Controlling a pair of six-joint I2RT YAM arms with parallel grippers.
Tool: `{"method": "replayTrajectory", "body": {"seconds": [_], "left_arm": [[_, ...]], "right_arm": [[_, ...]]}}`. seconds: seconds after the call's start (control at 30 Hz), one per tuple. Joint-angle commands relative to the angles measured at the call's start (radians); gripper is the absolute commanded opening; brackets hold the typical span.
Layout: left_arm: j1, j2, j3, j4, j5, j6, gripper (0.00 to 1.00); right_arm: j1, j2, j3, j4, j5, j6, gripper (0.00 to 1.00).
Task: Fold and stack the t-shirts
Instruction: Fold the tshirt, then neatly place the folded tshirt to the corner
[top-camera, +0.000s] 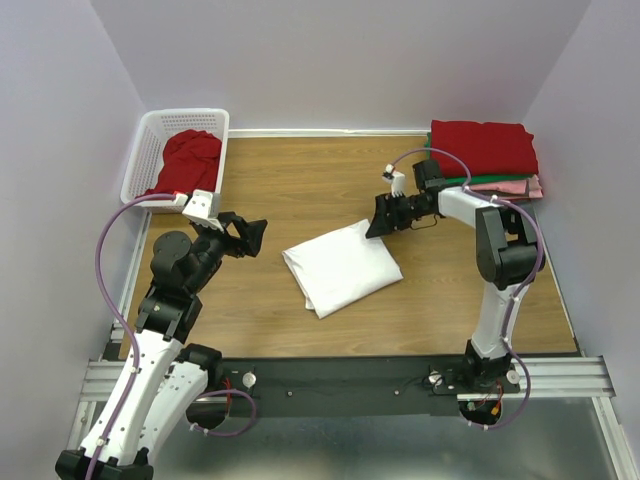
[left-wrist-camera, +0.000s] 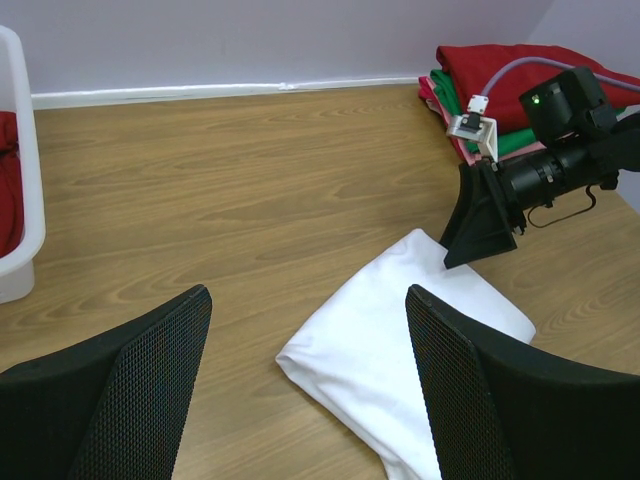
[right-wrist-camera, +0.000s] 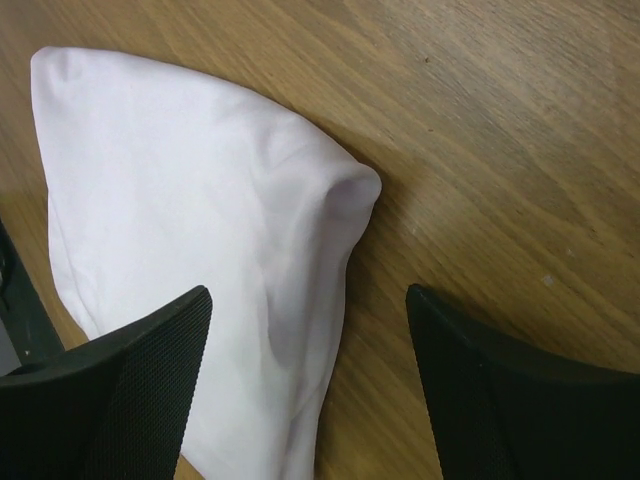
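Note:
A folded white t-shirt (top-camera: 342, 267) lies flat at the table's middle; it also shows in the left wrist view (left-wrist-camera: 405, 345) and the right wrist view (right-wrist-camera: 190, 230). My right gripper (top-camera: 381, 218) is open, its tips just above the shirt's far right corner (right-wrist-camera: 355, 190), holding nothing. My left gripper (top-camera: 250, 236) is open and empty, above the table left of the shirt. A stack of folded red, green and pink t-shirts (top-camera: 485, 155) sits at the far right. A crumpled red t-shirt (top-camera: 188, 162) lies in the basket.
A white plastic lattice basket (top-camera: 150, 135) stands at the far left corner against the wall. Lilac walls close in the wooden table (top-camera: 300, 180) on three sides. The black rail (top-camera: 350, 375) with the arm bases runs along the near edge.

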Motion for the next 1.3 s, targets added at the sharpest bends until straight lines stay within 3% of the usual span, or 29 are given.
{"method": "replayTrajectory", "body": {"seconds": [0.0,0.3,0.5,0.6,0.63,0.7,0.77,1.27], "left_arm": [[0.002,-0.012,-0.015,0.022,0.024,0.013,0.86],[0.002,-0.020,-0.015,0.021,0.018,0.013,0.86],[0.002,-0.017,-0.016,0.022,0.020,0.013,0.86],[0.002,-0.018,-0.016,0.022,0.019,0.015,0.86],[0.002,-0.018,-0.016,0.022,0.018,0.015,0.86],[0.002,-0.020,-0.016,0.021,0.016,0.015,0.86],[0.002,-0.023,-0.016,0.022,0.013,0.013,0.86],[0.002,-0.026,-0.015,0.019,0.012,0.016,0.86]], "right_arm": [[0.027,-0.009,-0.039,-0.025,0.069,-0.047,0.86],[0.107,0.036,-0.045,-0.050,0.144,-0.044,0.86],[0.138,0.082,-0.057,-0.051,0.121,-0.012,0.77],[0.139,0.102,-0.047,-0.051,0.116,-0.001,0.58],[0.139,0.105,-0.047,-0.050,0.109,0.002,0.44],[0.139,0.111,-0.044,-0.051,0.077,0.008,0.30],[0.138,0.108,-0.039,-0.053,0.047,0.005,0.01],[0.041,0.057,0.113,-0.186,-0.213,-0.073,0.01]]}}
